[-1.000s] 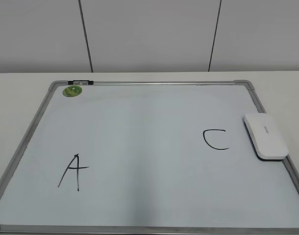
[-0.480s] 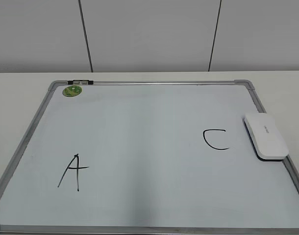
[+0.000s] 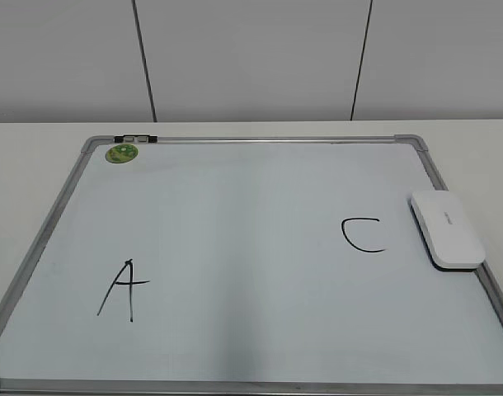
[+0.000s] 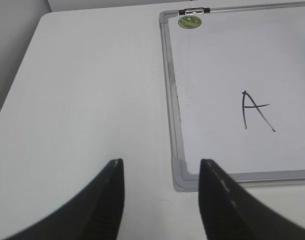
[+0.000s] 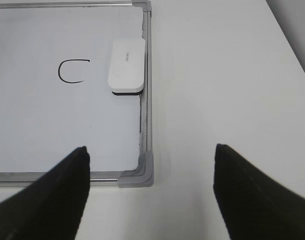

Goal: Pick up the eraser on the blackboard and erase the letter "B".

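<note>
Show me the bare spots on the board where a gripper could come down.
Widest bare patch: the blackboard middle, between the A and the C. Also the strip above both letters, right of the green magnet. Tight: right edge, eraser beside the C.

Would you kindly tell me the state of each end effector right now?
Left end effector: open, holding nothing.
Right end effector: open wide, holding nothing.

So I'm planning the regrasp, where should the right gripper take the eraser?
Across its two long sides, near the middle, coming down from above. The eraser lies flat on the blackboard against the right frame, beside the C. Its short width suits the open right gripper; the frame may crowd the outer finger.
</note>
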You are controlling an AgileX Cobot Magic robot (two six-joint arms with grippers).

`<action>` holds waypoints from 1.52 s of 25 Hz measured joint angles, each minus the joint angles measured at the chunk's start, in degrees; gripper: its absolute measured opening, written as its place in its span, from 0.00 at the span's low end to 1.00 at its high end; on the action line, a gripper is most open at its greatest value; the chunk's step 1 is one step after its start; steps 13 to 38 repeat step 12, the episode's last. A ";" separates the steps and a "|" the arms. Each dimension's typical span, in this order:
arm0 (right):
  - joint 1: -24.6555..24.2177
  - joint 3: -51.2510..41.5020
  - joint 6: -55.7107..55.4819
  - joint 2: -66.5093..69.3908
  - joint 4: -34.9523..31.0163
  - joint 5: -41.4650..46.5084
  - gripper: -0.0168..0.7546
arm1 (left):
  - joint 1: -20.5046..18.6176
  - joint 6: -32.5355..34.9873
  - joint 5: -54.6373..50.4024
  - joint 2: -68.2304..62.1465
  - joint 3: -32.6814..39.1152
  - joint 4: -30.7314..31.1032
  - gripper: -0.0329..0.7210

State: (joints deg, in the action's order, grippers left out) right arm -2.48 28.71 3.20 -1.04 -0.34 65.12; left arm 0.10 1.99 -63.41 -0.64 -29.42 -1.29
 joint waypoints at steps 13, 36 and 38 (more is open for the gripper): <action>0.00 0.00 0.00 0.00 0.00 0.00 0.79 | 0.00 0.00 0.00 0.00 0.00 0.00 0.45; 0.00 0.00 0.00 0.00 0.00 0.00 0.79 | 0.00 0.00 0.00 0.00 0.00 0.00 0.45; 0.00 0.00 0.00 0.00 0.00 0.00 0.79 | 0.00 0.00 0.00 0.00 0.00 0.00 0.45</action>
